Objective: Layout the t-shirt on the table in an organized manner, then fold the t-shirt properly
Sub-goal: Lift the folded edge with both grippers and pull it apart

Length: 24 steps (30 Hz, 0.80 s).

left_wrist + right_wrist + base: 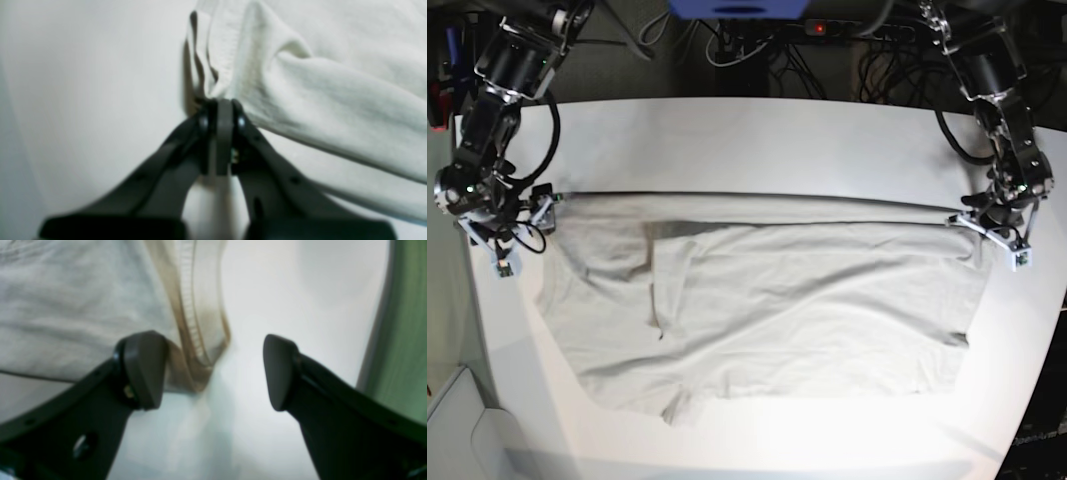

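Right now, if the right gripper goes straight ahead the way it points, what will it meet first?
Probably the t-shirt: its stitched corner lies just ahead between the open right gripper pads, nearer the left one. Beyond it is bare table. Depth is unclear.

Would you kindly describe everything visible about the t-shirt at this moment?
The t-shirt is plain pale grey-beige soft cloth, wrinkled, lying spread wide on the white table, its far edge pulled into a straight line. A stitched hem shows up close. The left gripper is shut on one far corner; the right gripper is open around the other, one finger touching the cloth.
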{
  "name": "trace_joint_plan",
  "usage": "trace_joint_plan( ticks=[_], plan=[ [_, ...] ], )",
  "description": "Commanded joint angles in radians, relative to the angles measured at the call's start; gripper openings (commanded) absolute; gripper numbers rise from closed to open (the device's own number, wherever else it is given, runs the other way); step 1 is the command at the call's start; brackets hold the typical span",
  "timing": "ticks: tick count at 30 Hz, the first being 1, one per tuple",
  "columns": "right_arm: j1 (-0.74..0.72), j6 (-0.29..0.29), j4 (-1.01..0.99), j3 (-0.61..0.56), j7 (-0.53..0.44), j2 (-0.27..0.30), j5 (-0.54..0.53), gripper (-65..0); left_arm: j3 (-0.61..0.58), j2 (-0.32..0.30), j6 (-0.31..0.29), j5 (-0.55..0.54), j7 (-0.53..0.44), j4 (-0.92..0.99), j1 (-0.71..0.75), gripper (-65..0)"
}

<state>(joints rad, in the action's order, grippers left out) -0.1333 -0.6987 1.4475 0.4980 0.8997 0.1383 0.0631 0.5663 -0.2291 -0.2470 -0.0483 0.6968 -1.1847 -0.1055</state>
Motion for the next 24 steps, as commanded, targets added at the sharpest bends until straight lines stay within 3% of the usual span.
trace_joint_plan(
  ticks=[1,11,15,19,24],
  plan=[
    [-0.015,0.001,-0.006,0.003,-0.012,0.013,-0.01,-18.8,0.001,-0.008,0.008,0.021,0.027,-0.005,-0.003,-65.0],
    [0.034,0.001,-0.058,0.001,-0.02,0.01,-0.015,-21.0,0.004,-0.008,0.008,0.021,0.051,-0.007,-0.001,-65.0],
    [0.036,0.001,-0.067,0.004,-0.017,0.01,-0.015,-36.7,0.002,-0.006,0.008,0.018,0.071,-0.039,-0.001,-65.0],
    [0.045,0.001,-0.063,0.008,-0.011,0.013,-0.015,-63.2,0.004,0.013,0.008,0.021,0.14,-0.123,0.019,-65.0],
    [0.05,0.001,-0.004,0.008,-0.009,0.019,-0.01,-65.0,0.002,0.018,0.005,0.015,0.291,-0.271,0.036,-65.0]
  ],
)
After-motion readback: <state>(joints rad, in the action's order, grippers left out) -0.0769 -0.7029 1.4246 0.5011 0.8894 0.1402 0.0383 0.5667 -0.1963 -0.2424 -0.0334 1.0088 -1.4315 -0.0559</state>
